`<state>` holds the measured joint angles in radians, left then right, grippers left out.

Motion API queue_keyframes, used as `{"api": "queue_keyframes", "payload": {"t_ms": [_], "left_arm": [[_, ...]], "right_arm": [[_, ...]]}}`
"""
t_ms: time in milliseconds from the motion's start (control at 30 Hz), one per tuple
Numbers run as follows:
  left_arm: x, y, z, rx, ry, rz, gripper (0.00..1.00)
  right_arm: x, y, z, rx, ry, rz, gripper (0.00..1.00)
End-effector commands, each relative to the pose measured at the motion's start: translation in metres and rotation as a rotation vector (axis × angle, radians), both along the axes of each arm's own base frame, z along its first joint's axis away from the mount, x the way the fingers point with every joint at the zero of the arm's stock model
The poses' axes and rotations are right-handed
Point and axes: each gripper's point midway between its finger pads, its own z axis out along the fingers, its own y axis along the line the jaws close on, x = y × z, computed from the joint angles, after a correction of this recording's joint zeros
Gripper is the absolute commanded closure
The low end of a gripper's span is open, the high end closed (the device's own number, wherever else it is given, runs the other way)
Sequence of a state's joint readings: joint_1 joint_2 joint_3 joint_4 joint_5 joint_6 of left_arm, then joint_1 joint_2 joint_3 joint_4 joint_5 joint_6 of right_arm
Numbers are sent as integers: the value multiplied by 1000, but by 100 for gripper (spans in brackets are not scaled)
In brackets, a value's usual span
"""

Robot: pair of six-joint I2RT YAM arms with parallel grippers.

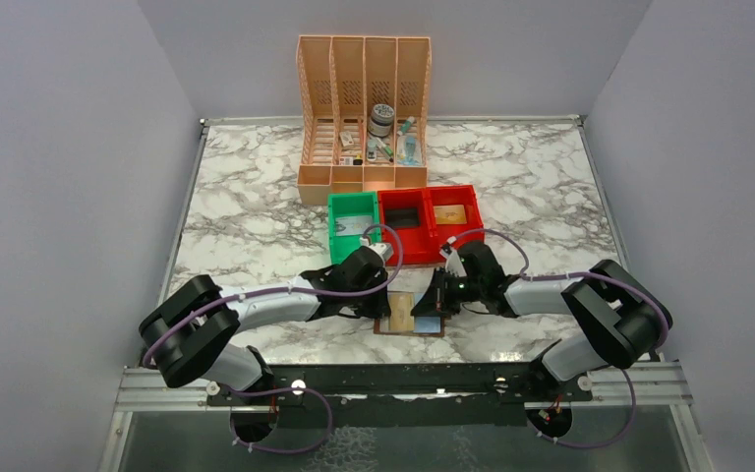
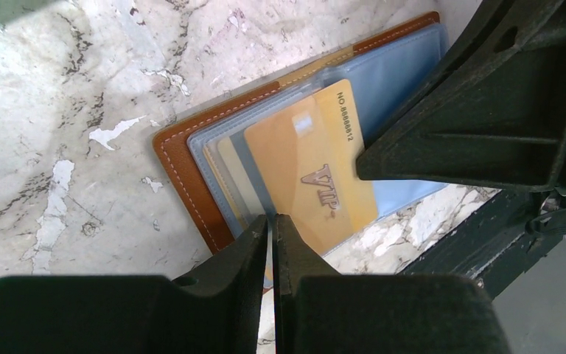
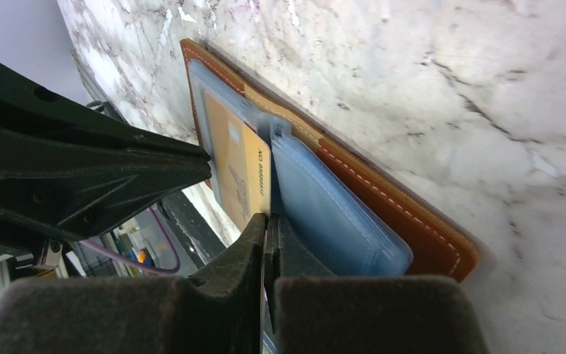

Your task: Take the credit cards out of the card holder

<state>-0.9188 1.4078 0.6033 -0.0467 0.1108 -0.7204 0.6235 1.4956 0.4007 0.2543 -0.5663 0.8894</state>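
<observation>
Arm bases and a black rail (image 1: 383, 377) fill the bottom edge of the top view. At lower centre the card holder (image 1: 408, 317) lies open on the marble worktop (image 1: 256, 197). The left gripper (image 1: 385, 301) is over its left edge and the right gripper (image 1: 433, 298) over its right edge. A green bin (image 1: 337, 221), two red bins (image 1: 423, 236) and a peach organiser (image 1: 315, 182) stand behind (upper centre).

Left wrist view: the left gripper (image 2: 270, 219) is at bottom centre, its jaws drawn almost together (a thin slit remains). Its tips meet the lower edge of a gold credit card (image 2: 309, 162) marked VIP, which lies over a blue sleeve (image 2: 405, 81). Whether they pinch the card cannot be told. The right gripper's tip rests at the card's right edge.

Right wrist view: the right gripper (image 3: 267, 219) is fully clenched at bottom centre, its tips at the gold credit card's near edge beside the blue sleeve.
</observation>
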Motion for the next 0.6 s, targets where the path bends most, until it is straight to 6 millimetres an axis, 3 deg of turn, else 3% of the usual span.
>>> {"api": "queue_keyframes", "payload": {"t_ms": [0,367,567], "left_arm": [[-6,25,-24,156,28,22,88],[-9,25,-27,161,29,15,89],[-6,17,-17,138,8,0,89]], "right_arm": [[0,-10,2,31,11,-16,99],[1,-12,9,47,-6,-13,96],[5,-6,13,75,-17,6,82]]}}
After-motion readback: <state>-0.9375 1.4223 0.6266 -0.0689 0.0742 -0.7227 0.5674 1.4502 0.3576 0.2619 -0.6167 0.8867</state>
